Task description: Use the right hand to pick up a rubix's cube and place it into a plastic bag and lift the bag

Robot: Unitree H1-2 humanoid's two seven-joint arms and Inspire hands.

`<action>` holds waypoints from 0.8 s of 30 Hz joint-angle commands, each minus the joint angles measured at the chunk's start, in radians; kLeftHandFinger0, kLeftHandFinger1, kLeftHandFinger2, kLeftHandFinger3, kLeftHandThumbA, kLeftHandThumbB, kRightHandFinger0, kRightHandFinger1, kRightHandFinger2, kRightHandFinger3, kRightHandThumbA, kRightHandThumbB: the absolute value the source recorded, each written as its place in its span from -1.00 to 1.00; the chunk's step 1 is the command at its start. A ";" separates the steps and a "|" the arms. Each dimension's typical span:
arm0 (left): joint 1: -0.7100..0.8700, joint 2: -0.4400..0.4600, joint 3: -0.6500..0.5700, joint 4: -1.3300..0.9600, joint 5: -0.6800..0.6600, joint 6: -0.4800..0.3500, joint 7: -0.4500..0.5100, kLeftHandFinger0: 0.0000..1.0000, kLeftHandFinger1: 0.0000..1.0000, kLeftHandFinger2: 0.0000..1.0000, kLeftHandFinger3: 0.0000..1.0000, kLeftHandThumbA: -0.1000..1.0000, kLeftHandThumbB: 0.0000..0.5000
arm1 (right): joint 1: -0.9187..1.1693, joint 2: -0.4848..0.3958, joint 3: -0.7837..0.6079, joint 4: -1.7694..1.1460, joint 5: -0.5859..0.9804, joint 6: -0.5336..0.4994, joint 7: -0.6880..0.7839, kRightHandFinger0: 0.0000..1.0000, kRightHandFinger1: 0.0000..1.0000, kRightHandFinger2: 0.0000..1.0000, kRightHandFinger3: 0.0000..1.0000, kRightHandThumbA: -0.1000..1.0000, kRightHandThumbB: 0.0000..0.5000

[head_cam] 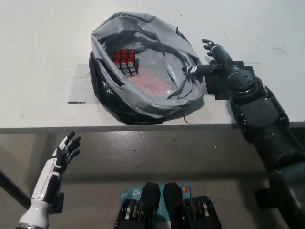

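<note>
We see the cube (125,61) lying inside the bag (157,102), toward its upper left, red face up. The bag sits open and crumpled on the white surface (43,57). Our right hand (214,59) is at the bag's right rim, fingers (208,45) spread and released, one tip touching the plastic edge. Our left hand (64,155) rests low at the lower left, in front of the table's edge, fingers apart, holding nothing.

Red-faced cube (125,61), grey-and-black bag (157,102), white table (43,43)
</note>
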 commanded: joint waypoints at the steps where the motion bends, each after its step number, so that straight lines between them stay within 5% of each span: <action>1: -0.016 0.017 -0.001 -0.025 -0.003 -0.005 -0.011 1.00 1.00 1.00 1.00 1.00 -0.18 | -0.077 0.008 0.018 0.008 -0.012 -0.046 -0.003 1.00 1.00 1.00 1.00 0.65 0.58; 3: -0.016 0.016 -0.001 -0.027 -0.005 -0.003 -0.012 1.00 1.00 1.00 1.00 1.00 -0.23 | -0.079 0.005 0.052 0.006 -0.055 -0.019 -0.040 1.00 1.00 1.00 1.00 0.43 0.51; 4: -0.016 0.016 -0.001 -0.027 -0.005 -0.005 -0.012 1.00 1.00 1.00 1.00 1.00 -0.27 | -0.081 0.006 0.064 0.006 -0.072 -0.008 -0.071 0.63 0.79 1.00 1.00 0.04 0.34; 5: -0.016 0.016 -0.002 -0.028 -0.005 -0.005 -0.013 1.00 1.00 1.00 1.00 1.00 -0.27 | -0.081 0.006 0.068 0.007 -0.076 -0.005 -0.083 0.63 0.79 1.00 1.00 0.04 0.34; 7: -0.019 0.019 -0.001 -0.027 -0.003 -0.005 -0.013 1.00 1.00 1.00 1.00 1.00 -0.30 | -0.083 0.009 0.074 0.013 -0.088 -0.001 -0.132 -0.01 0.14 0.19 0.20 -0.66 0.19; 8: -0.019 0.019 -0.001 -0.028 -0.003 -0.005 -0.013 1.00 1.00 1.00 1.00 1.00 -0.30 | -0.083 0.009 0.075 0.014 -0.090 -0.003 -0.141 -0.01 0.14 0.19 0.20 -0.66 0.19; 9: -0.018 0.018 -0.001 -0.032 -0.001 0.001 -0.011 1.00 1.00 1.00 1.00 1.00 -0.30 | -0.078 0.007 0.087 0.010 -0.106 -0.011 -0.166 -0.14 -0.07 -0.17 -0.20 -0.93 0.09; 10: -0.018 0.019 -0.001 -0.033 -0.001 0.002 -0.011 1.00 1.00 1.00 1.00 1.00 -0.30 | -0.074 0.007 0.092 0.009 -0.115 -0.021 -0.184 -0.79 -0.76 -0.74 -0.47 -1.00 -0.02; 11: -0.018 0.019 0.000 -0.031 -0.001 -0.001 -0.011 1.00 1.00 1.00 1.00 1.00 -0.28 | -0.073 0.006 0.094 0.010 -0.115 -0.030 -0.193 -0.96 -0.95 -0.77 -0.43 -1.00 -0.14; 13: -0.018 0.018 0.000 -0.032 0.001 0.000 -0.009 1.00 1.00 1.00 1.00 1.00 -0.28 | -0.073 0.003 0.099 0.006 -0.119 -0.026 -0.190 -1.00 -0.78 -0.27 0.06 -1.00 -0.10; 15: -0.019 0.018 -0.001 -0.029 0.004 -0.003 -0.008 1.00 1.00 1.00 1.00 1.00 -0.28 | -0.070 -0.001 0.099 -0.007 -0.119 -0.025 -0.190 -1.00 -0.42 0.31 0.28 -1.00 -0.15; 17: -0.020 0.017 -0.001 -0.027 0.003 -0.004 -0.008 1.00 1.00 1.00 1.00 1.00 -0.29 | -0.060 -0.001 0.078 -0.035 -0.101 -0.036 -0.197 -0.97 -0.28 0.46 0.33 -1.00 -0.16; 24: -0.027 0.018 -0.001 -0.023 0.001 -0.006 -0.011 1.00 1.00 1.00 1.00 1.00 -0.32 | -0.033 -0.002 0.054 -0.159 -0.096 -0.047 -0.217 -1.00 -0.28 0.52 0.38 -1.00 -0.29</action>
